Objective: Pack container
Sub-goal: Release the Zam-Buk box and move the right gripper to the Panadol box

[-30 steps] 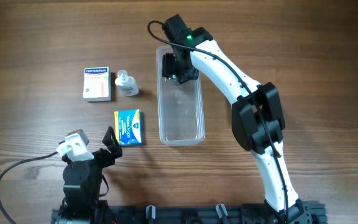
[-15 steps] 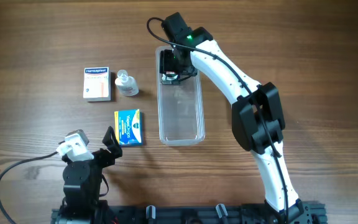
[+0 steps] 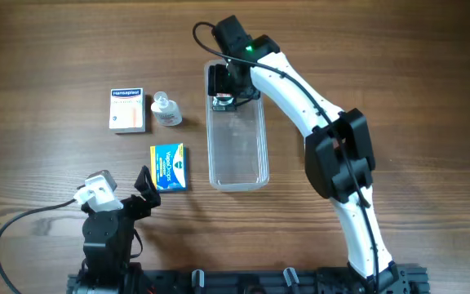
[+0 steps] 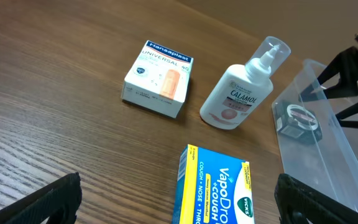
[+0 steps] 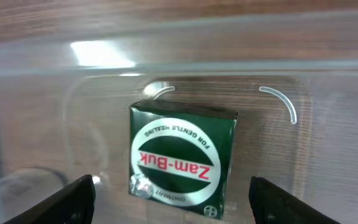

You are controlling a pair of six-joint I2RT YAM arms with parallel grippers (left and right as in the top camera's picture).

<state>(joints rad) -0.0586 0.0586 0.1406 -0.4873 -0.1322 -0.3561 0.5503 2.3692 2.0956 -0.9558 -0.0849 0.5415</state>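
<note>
right gripper (image 5: 173, 190) wide around zam-buk box (image 5: 182, 158) on container (image 5: 319, 124) floor, left gripper (image 4: 178, 186) wide too; crooked lift-out could clip box or container wall.

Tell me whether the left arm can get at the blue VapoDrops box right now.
Probably yes: the left gripper stands open, the blue VapoDrops box lies flat just ahead of it, and nothing sits between them.

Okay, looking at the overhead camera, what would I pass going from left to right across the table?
Hansaplast box → lotion bottle → container. The blue Vicks box is left out, since it spans the same stretch as the bottle.
</note>
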